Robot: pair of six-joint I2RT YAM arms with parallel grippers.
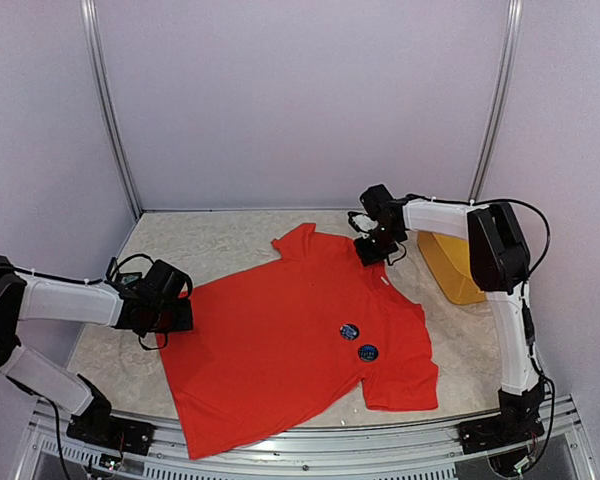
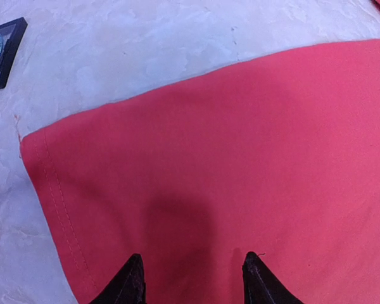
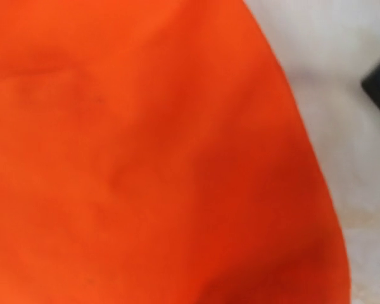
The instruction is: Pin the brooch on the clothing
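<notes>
Two robot arms work opposite edges of a red-orange T-shirt (image 1: 270,350) spread flat on a pale marbled table (image 1: 200,245).

The left gripper (image 2: 193,286) hovers over the shirt's bottom corner near the stitched hem, its dark fingers (image 2: 130,282) spread apart with bare fabric showing between them. The right gripper (image 1: 372,250) sits at the shirt's far shoulder edge with its jaws pressed together. Whether they pinch any cloth cannot be told, as its own camera shows only blurred orange fabric. A round dark brooch (image 1: 349,330) and a second blue brooch (image 1: 368,352) lie just beside each other on the shirt's chest, near one sleeve. A yellow basket (image 1: 450,268) stands off the shirt past the right gripper. A dark square case (image 2: 3,54) lies apart from the bottom hem.
</notes>
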